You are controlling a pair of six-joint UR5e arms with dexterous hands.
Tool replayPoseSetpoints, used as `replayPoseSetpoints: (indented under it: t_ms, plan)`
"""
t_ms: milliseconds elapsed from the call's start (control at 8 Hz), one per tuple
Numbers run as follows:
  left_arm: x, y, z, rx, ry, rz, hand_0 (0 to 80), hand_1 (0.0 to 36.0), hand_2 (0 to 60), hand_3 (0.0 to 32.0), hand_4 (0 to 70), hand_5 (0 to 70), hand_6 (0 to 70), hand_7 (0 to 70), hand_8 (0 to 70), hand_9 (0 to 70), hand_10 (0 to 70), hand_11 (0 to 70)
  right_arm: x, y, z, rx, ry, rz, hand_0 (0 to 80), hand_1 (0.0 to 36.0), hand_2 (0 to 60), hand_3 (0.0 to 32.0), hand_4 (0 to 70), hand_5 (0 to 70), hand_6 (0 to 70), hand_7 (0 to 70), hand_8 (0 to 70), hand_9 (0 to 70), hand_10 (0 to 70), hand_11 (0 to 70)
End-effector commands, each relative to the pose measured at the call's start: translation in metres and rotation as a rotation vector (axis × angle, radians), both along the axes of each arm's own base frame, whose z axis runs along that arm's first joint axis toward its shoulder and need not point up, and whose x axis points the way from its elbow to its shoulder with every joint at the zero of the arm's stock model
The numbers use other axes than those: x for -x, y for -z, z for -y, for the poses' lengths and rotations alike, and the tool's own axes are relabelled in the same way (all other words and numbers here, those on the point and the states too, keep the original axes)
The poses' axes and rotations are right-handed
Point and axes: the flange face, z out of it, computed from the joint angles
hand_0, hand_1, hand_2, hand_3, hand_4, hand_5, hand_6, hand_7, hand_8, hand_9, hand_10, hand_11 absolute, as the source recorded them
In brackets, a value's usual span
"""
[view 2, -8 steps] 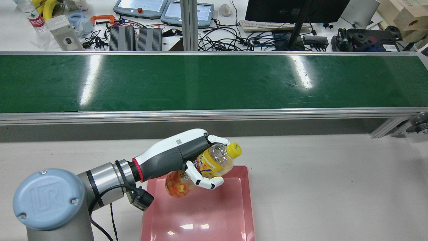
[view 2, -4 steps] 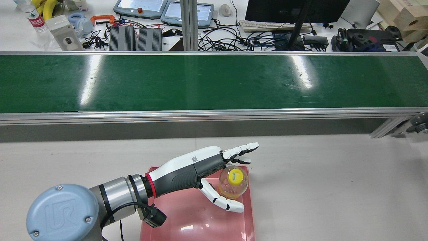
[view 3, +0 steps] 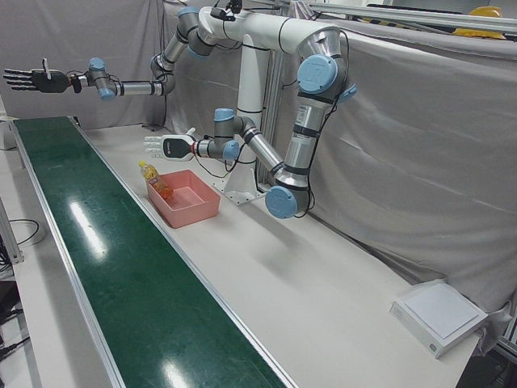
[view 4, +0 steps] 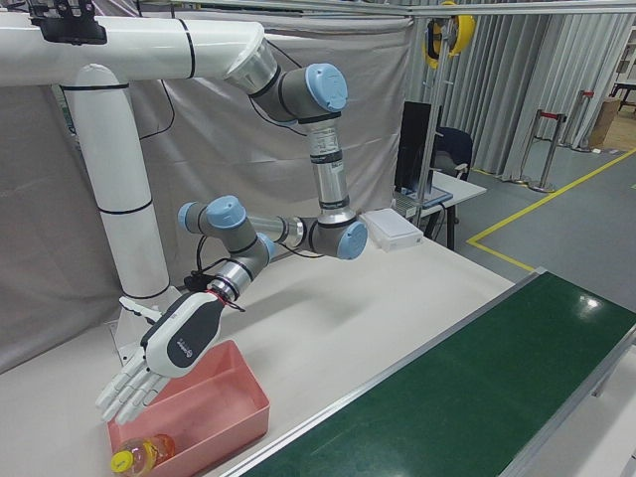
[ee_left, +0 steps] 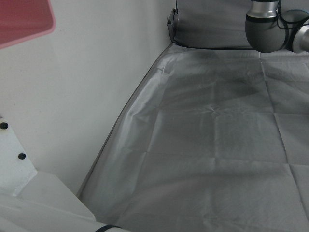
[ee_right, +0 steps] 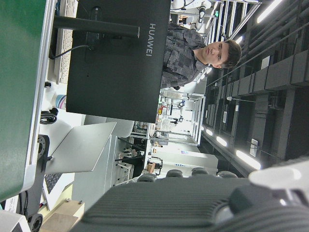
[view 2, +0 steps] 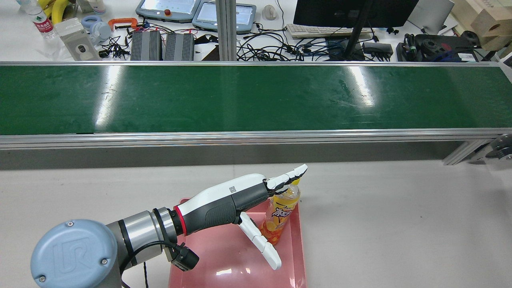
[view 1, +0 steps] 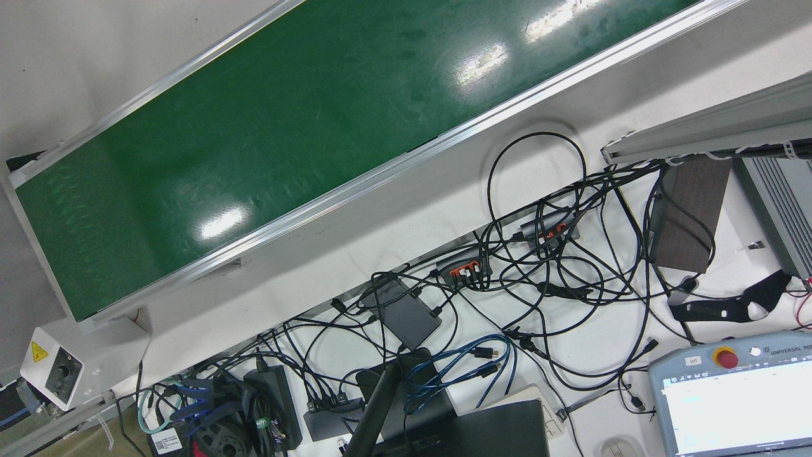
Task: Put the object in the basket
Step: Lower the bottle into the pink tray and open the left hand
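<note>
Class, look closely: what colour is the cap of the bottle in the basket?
Yellow. The bottle cap shows best in the right-front view.

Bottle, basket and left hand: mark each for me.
bottle (view 2: 282, 211), rear view, on its label.
basket (view 2: 224, 256), rear view, on its bare floor.
left hand (view 2: 240, 196), rear view, on the back of the palm.

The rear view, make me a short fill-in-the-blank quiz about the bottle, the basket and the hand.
1. The bottle has a ____ cap.
2. The bottle stands tilted inside the ____ basket.
3. The left hand beside the bottle has its fingers ____, holding nothing.
4. The long conveyor belt beyond the basket is ____ in colour.

Missing words: yellow; pink; apart; green
</note>
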Motion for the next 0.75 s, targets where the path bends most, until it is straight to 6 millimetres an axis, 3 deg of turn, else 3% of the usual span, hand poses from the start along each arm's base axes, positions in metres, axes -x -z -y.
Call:
replayPoseSetpoints:
  t_ms: [0, 375, 625]
  plan:
    - [0.001, 0.001, 0.002, 0.005, 0.001, -0.006, 46.5, 10.1, 0.0, 0.0, 0.0, 0.0, 0.0, 0.0, 0.0, 0.2, 3.6, 6.9, 0.000, 0.000, 0.000, 0.000, 0.000, 0.000, 0.0, 0.0, 0.0, 0.0, 0.0, 0.0, 0.0, 0.0, 0.0, 0.0, 0.0, 0.0]
    - [0.007, 0.004, 0.006, 0.005, 0.009, -0.019, 46.5, 10.1, 0.0, 0.0, 0.0, 0.3, 0.0, 0.0, 0.0, 0.6, 4.0, 7.5, 0.000, 0.001, 0.000, -0.001, 0.000, 0.000, 0.0, 0.0, 0.0, 0.0, 0.0, 0.0, 0.0, 0.0, 0.0, 0.0, 0.0, 0.0]
    - [0.021, 0.007, 0.019, 0.017, 0.029, -0.040, 46.3, 10.0, 0.0, 0.0, 0.0, 0.3, 0.0, 0.0, 0.5, 1.6, 4.8, 8.6, 0.000, 0.001, 0.000, -0.001, 0.000, 0.000, 0.0, 0.0, 0.0, 0.0, 0.0, 0.0, 0.0, 0.0, 0.0, 0.0, 0.0, 0.0]
